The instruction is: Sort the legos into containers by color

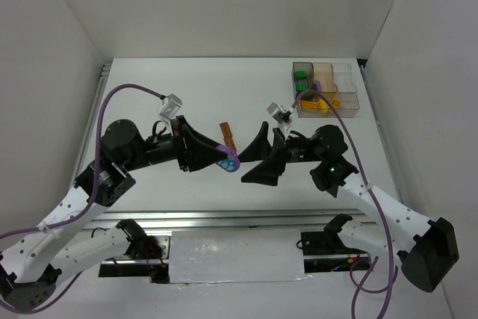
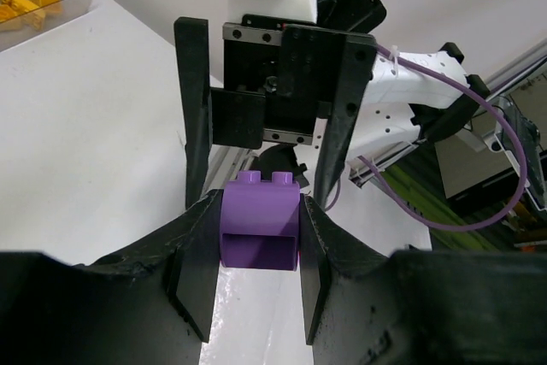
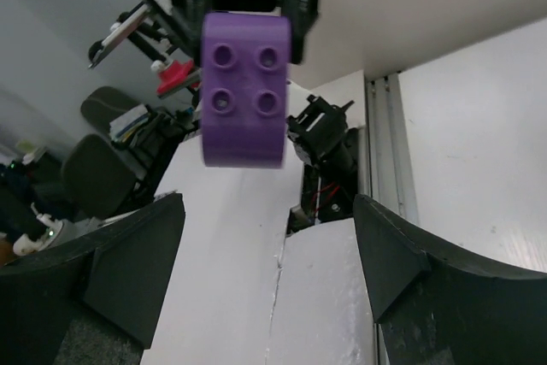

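Left gripper (image 2: 261, 204) is clenched on a purple lego (image 2: 261, 237), with a pad flat against each side wall. The lego is held up off the table (image 1: 149, 87), mid-workspace, between the two arms.

Orientation: the 2x2 stud face points away from the left wrist, straight at the right gripper (image 3: 267, 207). In the right wrist view all four studs show head-on. The hollow underside faces back into the left palm. The stud face is about square and the body looks slightly taller than wide, so the long axis is weak. From the top view the stud axis runs roughly left-right across the table.

Right gripper is released, jaws wide. Its fingers (image 2: 195, 117) are still short of the lego, just outside the left gripper's tips. There's no contact at the tips.

A brown lego (image 1: 228, 137) lies flat on the table just beyond the two grippers. Its long axis runs near-to-far with a slight tilt.

The tray (image 1: 351, 113) sits in the far-right corner, close to the right table edge and well apart from both grippers. Green legos (image 1: 301, 78) are in its far-left compartment and yellow-orange legos (image 1: 326, 104) in the near row.

White walls (image 1: 224, 5) close off the left, back and right sides, and the rail runs along the near edge.
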Robot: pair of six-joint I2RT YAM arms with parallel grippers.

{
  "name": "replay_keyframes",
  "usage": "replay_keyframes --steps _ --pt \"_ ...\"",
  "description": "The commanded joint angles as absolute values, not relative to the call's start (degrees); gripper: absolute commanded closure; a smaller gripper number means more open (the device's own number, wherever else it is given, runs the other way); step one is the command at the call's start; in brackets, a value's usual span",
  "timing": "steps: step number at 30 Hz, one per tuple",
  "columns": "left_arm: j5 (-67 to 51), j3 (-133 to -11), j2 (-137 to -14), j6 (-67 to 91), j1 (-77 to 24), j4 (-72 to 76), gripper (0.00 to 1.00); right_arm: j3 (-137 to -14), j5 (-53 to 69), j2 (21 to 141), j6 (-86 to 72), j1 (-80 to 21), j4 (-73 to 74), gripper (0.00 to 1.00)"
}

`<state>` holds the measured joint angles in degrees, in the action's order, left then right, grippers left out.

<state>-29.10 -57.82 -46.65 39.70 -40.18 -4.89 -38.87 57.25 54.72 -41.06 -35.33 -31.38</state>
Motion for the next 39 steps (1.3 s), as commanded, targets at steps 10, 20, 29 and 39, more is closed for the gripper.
replay_keyframes --steps 10,20,29,39 --pt "-34.36 -55.02 -47.37 41.75 -39.90 2.11 1.00 -43.94 52.04 55.89 -41.39 -40.52 -34.19 0.16" --pt "-35.25 -55.28 -47.46 40.61 -39.90 2.02 1.00 -47.81 51.06 59.94 -41.31 -41.66 -31.73 0.88" --pt "-31.47 -59.06 -47.90 38.15 -39.64 -1.58 0.99 -45.00 54.58 60.38 -42.27 -41.57 -36.65 1.00" --pt "-22.17 -62.22 -48.17 37.44 -39.03 -6.85 0.01 -44.83 51.51 60.64 -36.39 -40.00 -29.89 1.00"
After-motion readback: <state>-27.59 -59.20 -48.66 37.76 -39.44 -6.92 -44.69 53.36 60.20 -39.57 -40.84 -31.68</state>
